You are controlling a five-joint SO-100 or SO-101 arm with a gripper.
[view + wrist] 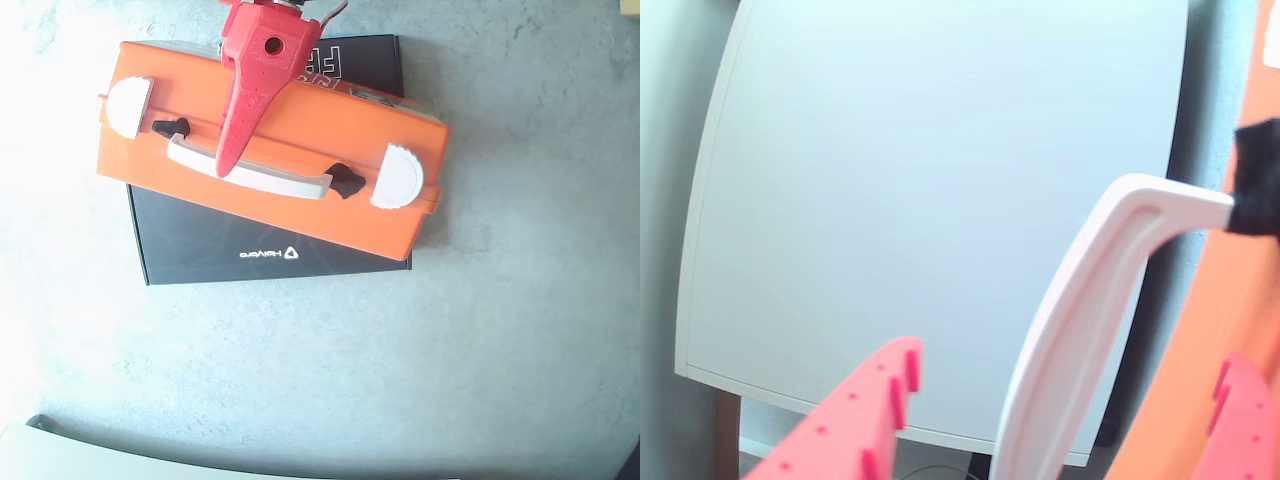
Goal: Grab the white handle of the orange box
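The orange box (pixel 330 130) lies on a flat black box in the overhead view. Its white handle (pixel 270 178) runs along the front face between two black pivots. My red gripper (pixel 225 168) reaches down from the top edge, its tip at the left part of the handle. In the wrist view the handle (pixel 1080 300) passes between my two red fingers, one finger (pixel 870 410) on its left, the other at the right edge against the orange box (pixel 1185 390). The gripper (pixel 1068 358) is open around the handle, with gaps on both sides.
The flat black box (pixel 220 240) with white lettering sits under the orange box on the grey table. Two white half-round latches (pixel 128 107) (pixel 397 177) flank the handle. A white board (pixel 940 180) fills the wrist view's background; its edge shows in the overhead view (pixel 100 462).
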